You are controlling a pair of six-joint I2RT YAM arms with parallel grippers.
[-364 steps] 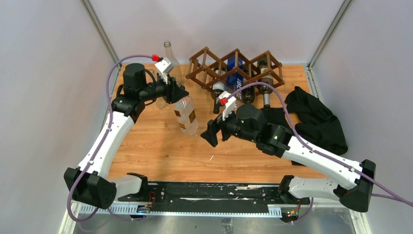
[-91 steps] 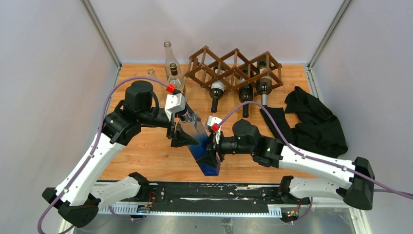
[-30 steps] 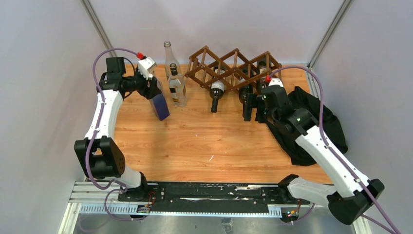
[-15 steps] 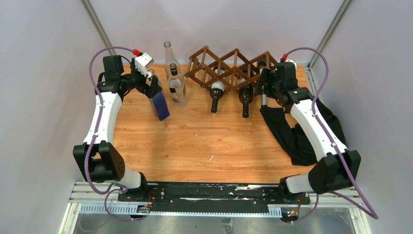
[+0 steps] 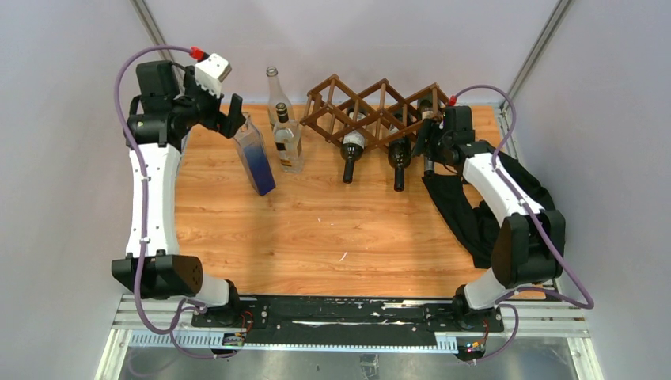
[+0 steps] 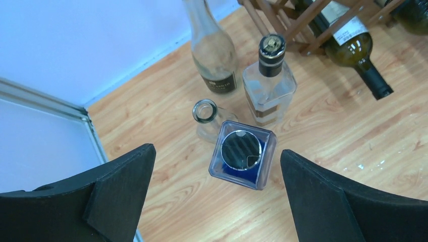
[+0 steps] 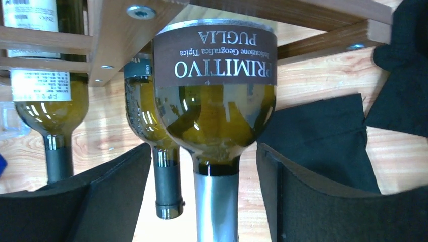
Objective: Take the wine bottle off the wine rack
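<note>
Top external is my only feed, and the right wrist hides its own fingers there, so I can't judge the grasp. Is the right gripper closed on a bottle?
Observer: No. The right gripper is open, with its fingers on either side of the neck of a bottle and clear of it.
Operator: Which bottle?
Observer: Its label reads Primitivo Puglia, and its body sits in the rack.
Operator: And the left gripper?
Observer: Open, above the blue bottle, not touching it.

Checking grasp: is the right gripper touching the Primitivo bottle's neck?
Apart. Right wrist view: the right gripper is open, gaps either side of the Primitivo bottle neck.
</note>
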